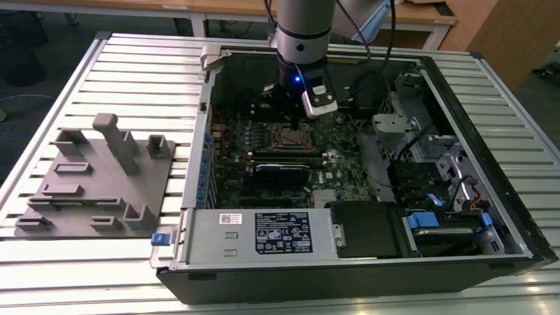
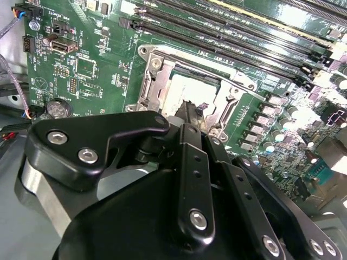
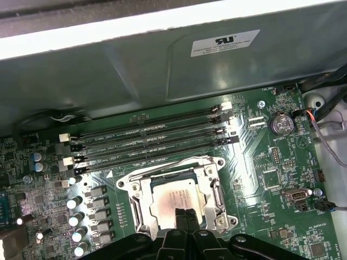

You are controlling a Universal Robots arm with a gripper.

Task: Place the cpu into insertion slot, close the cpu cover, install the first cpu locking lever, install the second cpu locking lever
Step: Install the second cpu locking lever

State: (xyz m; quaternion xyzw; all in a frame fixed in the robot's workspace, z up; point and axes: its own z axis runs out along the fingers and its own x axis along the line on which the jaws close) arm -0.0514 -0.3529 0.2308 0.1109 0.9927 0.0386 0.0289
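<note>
The pincer comes first. Its two fingers are pressed flat together, with no gap and nothing visible between them. The tips point straight down onto the cpu, over the edge of the chip nearest the wrist. Whether they touch the metal top or hang just above it, I cannot tell.

The work here turns on that relation: the chip lies directly under the fingertips and not off to either side. As it is square, it has no long axis to line up with. There is one arm, so which arm is nearer does not arise.

The cpu lies flat inside the insertion slot, with its dull top showing through the square cut-out of the cpu cover. The cover looks to be down around it, so I judge the placing done and the cover at least lowered. I cannot make out whether either locking lever is latched.

There is one cpu, one slot and one cover. Beyond the socket's far edge, four long memory slots run parallel to it, with one coin battery off to one side.

In the exterior view the socket sits deep in the open computer case. The case rests on the slatted worktop. One grey fixture block stands well apart, on the exterior view's left.
</note>
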